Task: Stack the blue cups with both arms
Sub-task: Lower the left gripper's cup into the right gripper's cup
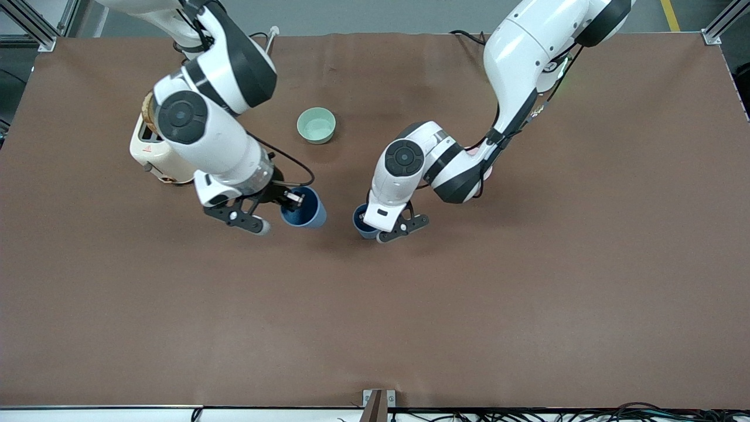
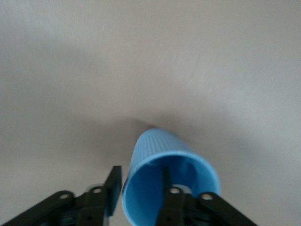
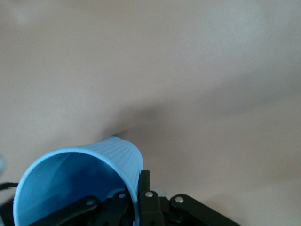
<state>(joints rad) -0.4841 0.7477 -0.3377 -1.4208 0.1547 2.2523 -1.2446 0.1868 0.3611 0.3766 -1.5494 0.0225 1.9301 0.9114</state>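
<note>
Two blue cups are near the table's middle, one of them held up above the table. One blue cup (image 1: pixel 307 212) is toward the right arm's end. My right gripper (image 1: pixel 291 200) is shut on its rim, one finger inside and one outside; in the right wrist view the gripper (image 3: pixel 134 186) pinches the cup's wall (image 3: pixel 108 155). The other blue cup (image 1: pixel 361 223) is mostly hidden under my left wrist. My left gripper (image 1: pixel 370 223) is open at that cup; in the left wrist view the gripper (image 2: pixel 139 178) straddles the cup's wall (image 2: pixel 157 141) without closing on it.
A pale green bowl (image 1: pixel 316 125) sits farther from the front camera, between the arms. A cream toaster (image 1: pixel 153 153) stands under the right arm. A bit of the pink bowl (image 1: pixel 476 150) shows beneath the left arm.
</note>
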